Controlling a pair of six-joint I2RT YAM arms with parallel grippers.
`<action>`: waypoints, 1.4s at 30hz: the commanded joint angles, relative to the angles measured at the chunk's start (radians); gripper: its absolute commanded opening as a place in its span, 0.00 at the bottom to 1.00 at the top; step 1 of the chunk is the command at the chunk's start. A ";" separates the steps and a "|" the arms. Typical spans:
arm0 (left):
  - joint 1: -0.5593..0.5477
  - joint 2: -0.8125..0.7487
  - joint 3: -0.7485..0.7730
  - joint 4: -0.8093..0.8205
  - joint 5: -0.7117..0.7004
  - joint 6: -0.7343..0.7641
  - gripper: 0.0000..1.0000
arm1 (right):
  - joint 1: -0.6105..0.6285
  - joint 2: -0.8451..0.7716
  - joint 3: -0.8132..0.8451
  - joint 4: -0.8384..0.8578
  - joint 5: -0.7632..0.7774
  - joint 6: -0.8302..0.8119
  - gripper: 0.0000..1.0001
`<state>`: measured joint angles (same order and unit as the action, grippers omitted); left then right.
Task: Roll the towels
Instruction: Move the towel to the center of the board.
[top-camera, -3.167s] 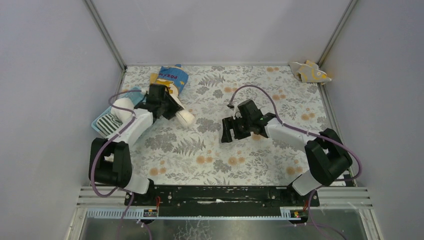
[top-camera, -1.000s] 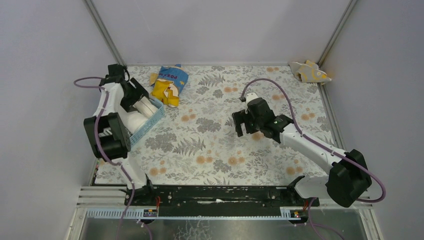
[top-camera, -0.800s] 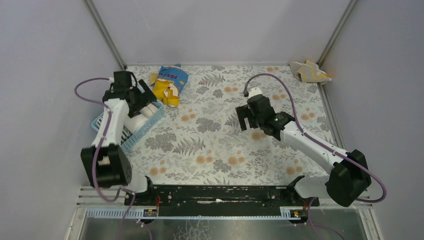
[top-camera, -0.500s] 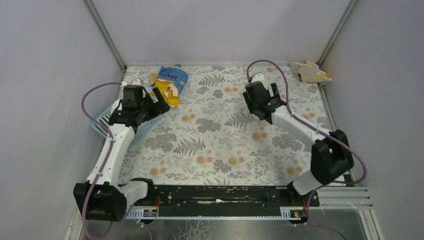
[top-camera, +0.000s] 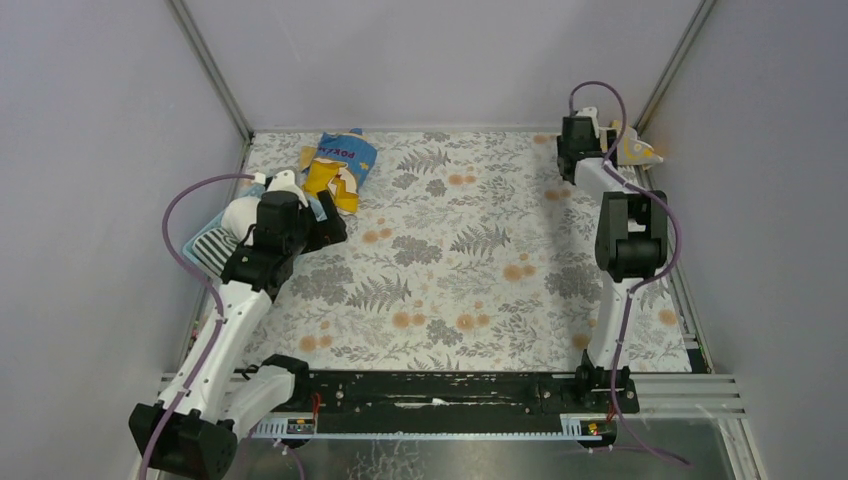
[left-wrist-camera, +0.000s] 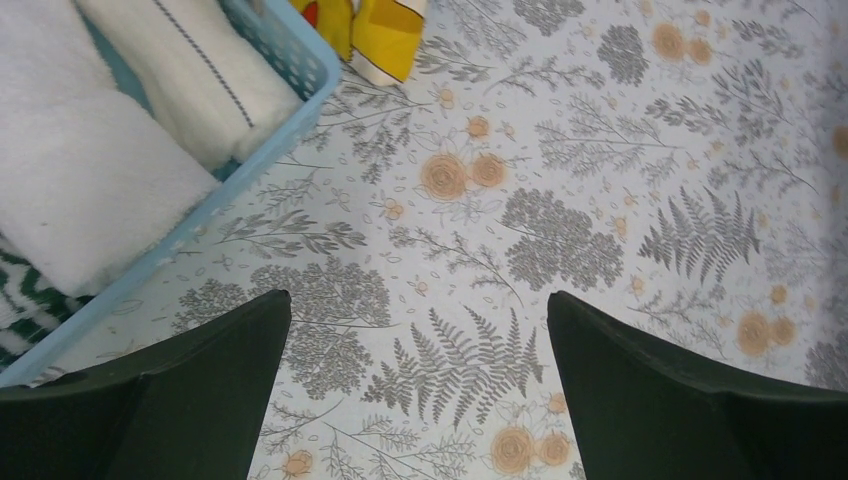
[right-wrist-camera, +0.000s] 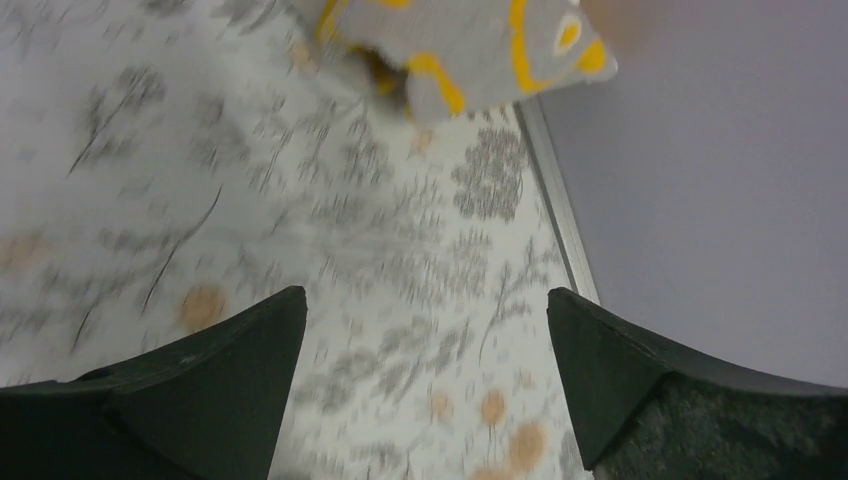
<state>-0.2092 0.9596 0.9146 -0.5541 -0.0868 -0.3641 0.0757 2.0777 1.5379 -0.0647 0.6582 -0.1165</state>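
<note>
Left wrist cam gives you what top cam half hides: inside basket (left-wrist-camera: 200, 212), 2 cream towels (left-wrist-camera: 90, 190) + 1 striped towel (left-wrist-camera: 22, 305). 1 beige towel (right-wrist-camera: 470, 45) lies far right of basket; right fingers (right-wrist-camera: 180, 400) by it, spread wide, empty. Left fingers (left-wrist-camera: 180, 400) just right of basket, also spread, empty. 1 printed towel (top-camera: 338, 165) behind basket.

A light blue plastic basket (left-wrist-camera: 305, 60) stands at the left edge of the table, on a cloth with grey ferns and orange flowers (top-camera: 450, 260). Just beside its far corner lies a blue-and-yellow printed towel, flat on the cloth. Plain grey walls (top-camera: 450, 60) close three sides. A black rail (top-camera: 430, 385) runs along the near edge.
</note>
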 joint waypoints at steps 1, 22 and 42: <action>-0.005 -0.021 -0.041 0.113 -0.124 -0.028 1.00 | -0.085 0.143 0.199 0.104 -0.124 -0.027 0.96; -0.005 -0.082 -0.004 0.127 -0.043 -0.028 1.00 | -0.192 0.370 0.515 0.030 -0.387 0.003 0.10; -0.012 0.077 0.003 0.066 0.364 -0.064 1.00 | 0.213 -0.469 -0.443 -0.055 -0.782 0.435 0.09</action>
<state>-0.2127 1.0351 0.9070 -0.4793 0.2028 -0.3882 0.1764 1.7226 1.2465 -0.1024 -0.0788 0.2310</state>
